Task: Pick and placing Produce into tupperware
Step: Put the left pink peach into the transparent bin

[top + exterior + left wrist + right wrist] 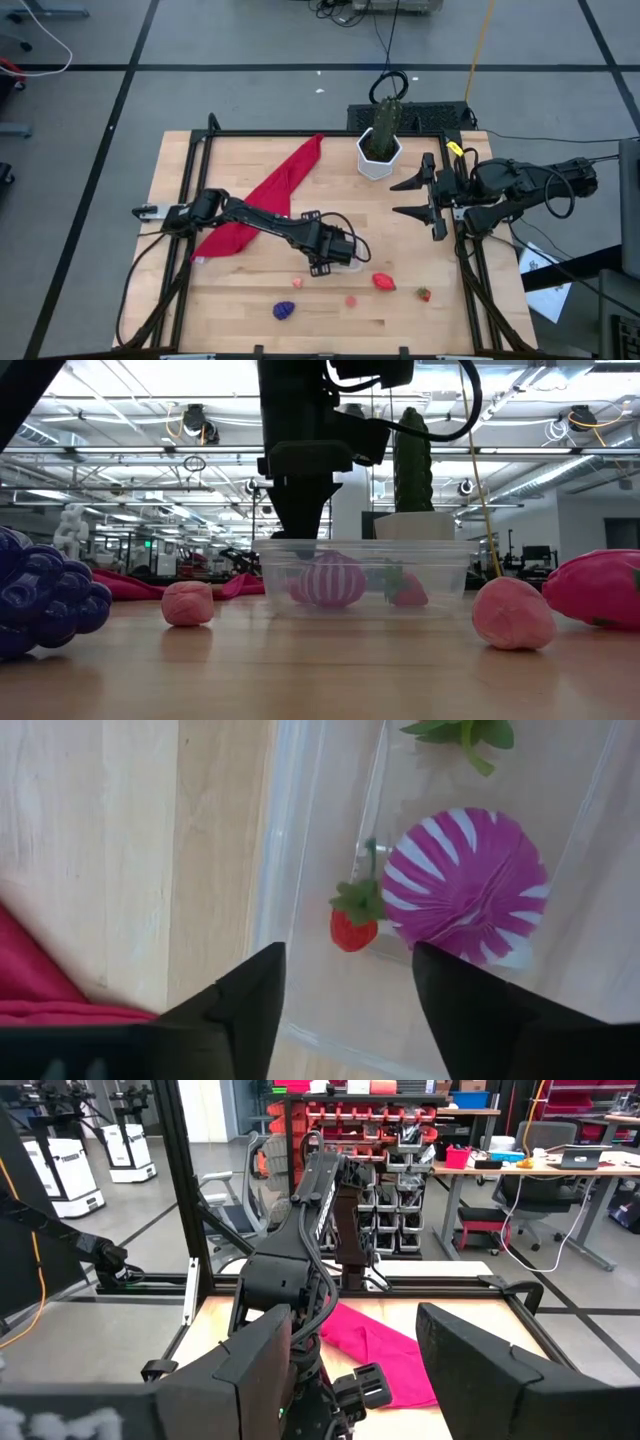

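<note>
1. My left gripper (pixel 345 252) hangs right over the tupperware (pixel 362 575) near the middle of the table, fingers spread with nothing between them. If I lift carelessly, a fingertip could catch the clear wall and drag or tip the container.
2. Inside it lie a pink striped ball (pixel 465 885) and a small strawberry (pixel 352 925), touching each other, and another green-leafed piece. A jolt to the container could bounce them back out.
3. Loose produce is left on the near side: purple grapes (pixel 284 311), two pink pieces (pixel 351 300), a red piece (pixel 383 282) and a tiny strawberry (pixel 424 294). They are round and small, so I judge a pinch could squirt one away.
4. The red cloth (pixel 262 203) lies under the left arm; a low sweep could snag it.
5. My right gripper (pixel 415 198) waits at the right, beside the cactus pot (pixel 380 152), fingers apart and empty; a hasty reach could knock the pot.
</note>
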### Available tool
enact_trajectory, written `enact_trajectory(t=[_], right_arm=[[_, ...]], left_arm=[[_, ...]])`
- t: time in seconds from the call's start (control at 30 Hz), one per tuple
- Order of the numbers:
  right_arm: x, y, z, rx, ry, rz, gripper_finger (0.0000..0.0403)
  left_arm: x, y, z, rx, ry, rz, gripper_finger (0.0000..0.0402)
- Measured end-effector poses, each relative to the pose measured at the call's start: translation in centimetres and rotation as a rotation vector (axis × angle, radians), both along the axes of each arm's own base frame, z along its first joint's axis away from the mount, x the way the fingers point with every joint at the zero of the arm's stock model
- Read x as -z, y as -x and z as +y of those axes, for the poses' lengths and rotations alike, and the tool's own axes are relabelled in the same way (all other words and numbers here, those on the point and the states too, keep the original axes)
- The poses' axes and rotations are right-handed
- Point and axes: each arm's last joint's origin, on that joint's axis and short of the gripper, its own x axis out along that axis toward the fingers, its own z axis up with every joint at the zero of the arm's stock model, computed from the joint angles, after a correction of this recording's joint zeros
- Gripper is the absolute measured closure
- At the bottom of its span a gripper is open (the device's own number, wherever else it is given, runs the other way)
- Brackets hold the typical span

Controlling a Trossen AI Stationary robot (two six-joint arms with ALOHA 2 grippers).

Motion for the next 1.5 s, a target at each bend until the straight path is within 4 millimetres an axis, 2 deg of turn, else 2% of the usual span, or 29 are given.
enact_trajectory(t=[0.1,0.3,0.5,0.67,0.83,1.07,1.23,1.5], right_arm=[[0.0,0.0,0.0,0.000,0.000,0.000,0.0195],[0.0,0.0,0.0,0.000,0.000,-0.001,0.0195],[-0.2,-0.2,0.1,-0.001,0.006,-0.023,0.0195],[-0.5,-0.6,0.1,-0.005,0.082,-0.068,0.0195],[-1.1,-0.9,0.2,-0.003,0.092,-0.129,0.0195],[-1.3,-1.0,0.2,0.008,-0.072,-0.152,0.0195],[-1.3,-1.0,0.2,0.012,-0.179,-0.147,0.0195],[-1.3,-1.0,0.2,0.010,-0.142,-0.148,0.0195]], left_arm=[[-0.6,0.0,0.0,-0.005,-0.009,-0.010,0.0166],[-4.2,0.6,-0.7,-0.011,-0.039,-0.096,0.0162],[-8.7,3.1,-2.5,-0.029,-0.061,-0.212,0.0162],[-10.9,5.2,-4.3,-0.035,-0.130,-0.277,0.0163],[-11.6,6.1,-5.5,-0.074,-0.117,-0.324,0.0162],[-11.7,6.5,-6.7,-0.130,-0.081,-0.360,0.0162],[-11.7,6.6,-6.8,-0.141,-0.076,-0.365,0.0163],[-11.7,6.4,-6.5,-0.118,-0.090,-0.355,0.0162]])
